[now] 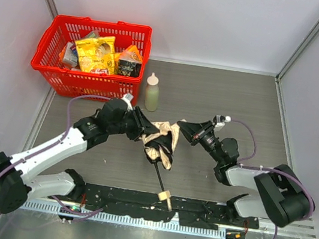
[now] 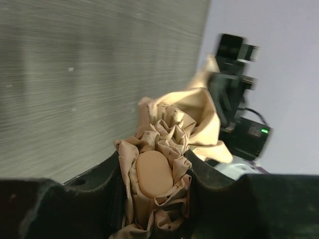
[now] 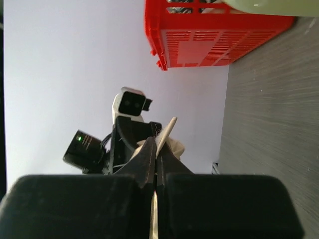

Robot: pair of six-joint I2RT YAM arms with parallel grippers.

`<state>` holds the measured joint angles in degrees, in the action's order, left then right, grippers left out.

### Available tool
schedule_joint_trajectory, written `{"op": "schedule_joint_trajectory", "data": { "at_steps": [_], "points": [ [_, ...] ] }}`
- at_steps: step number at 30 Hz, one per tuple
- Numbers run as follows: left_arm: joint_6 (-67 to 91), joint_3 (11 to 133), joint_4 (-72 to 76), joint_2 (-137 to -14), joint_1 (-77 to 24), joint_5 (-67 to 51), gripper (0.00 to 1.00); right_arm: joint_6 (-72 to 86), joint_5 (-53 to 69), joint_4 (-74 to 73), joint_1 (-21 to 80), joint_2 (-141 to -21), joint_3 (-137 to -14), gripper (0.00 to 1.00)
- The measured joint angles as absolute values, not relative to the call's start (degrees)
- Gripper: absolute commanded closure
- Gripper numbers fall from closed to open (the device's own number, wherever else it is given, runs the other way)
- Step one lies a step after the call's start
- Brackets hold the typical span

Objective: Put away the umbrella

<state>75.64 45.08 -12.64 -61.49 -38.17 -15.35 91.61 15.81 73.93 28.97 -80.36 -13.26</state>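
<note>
Left end effector [image 1: 141,126] clamps the umbrella [image 1: 163,143] by bunched fabric; right end effector [image 1: 180,124] pinches its thin edge. Bare tabletop [image 1: 230,97] lies beyond; basket [image 1: 48,47] and bottle [image 1: 151,94] stand far left.

The white-and-black left arm [image 1: 45,153] stretches forward, its black two-finger left gripper [image 1: 144,130] clamped round bunched cloth of the beige fabric compact umbrella [image 1: 165,140]. Just beyond those fingertips and facing them, the right gripper [image 1: 180,124] on the right arm [image 1: 247,176] pinches a thin fold, jaws almost meeting.
</note>
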Motion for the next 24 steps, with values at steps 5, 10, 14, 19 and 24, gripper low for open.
{"op": "schedule_joint_trajectory", "data": {
  "at_steps": [5, 10, 14, 19, 24],
  "points": [
    [71.59, 44.99, -16.38, -61.95, -38.61, -12.12, 1.0, 79.42, 17.02, 67.61, 30.89, -71.33, -15.14, 0.99],
    [71.75, 41.98, -13.69, -64.88, -39.9, -8.91, 1.0, 62.72, 14.02, 50.11, 38.13, -64.75, -21.26, 0.99],
    [72.14, 40.45, -13.56, -69.97, -40.03, -7.92, 1.0, 48.62, 7.25, 36.32, 47.05, -64.73, -25.61, 0.99],
    [72.55, 43.83, -18.28, -77.84, -40.77, -7.97, 1.0, 32.88, -2.74, 21.1, 57.06, -64.75, -30.22, 0.99],
    [72.14, 48.82, -24.05, -84.99, -42.02, -8.47, 1.0, 21.74, -10.79, 13.17, 64.49, -66.35, -33.15, 0.99]
  ]
}}
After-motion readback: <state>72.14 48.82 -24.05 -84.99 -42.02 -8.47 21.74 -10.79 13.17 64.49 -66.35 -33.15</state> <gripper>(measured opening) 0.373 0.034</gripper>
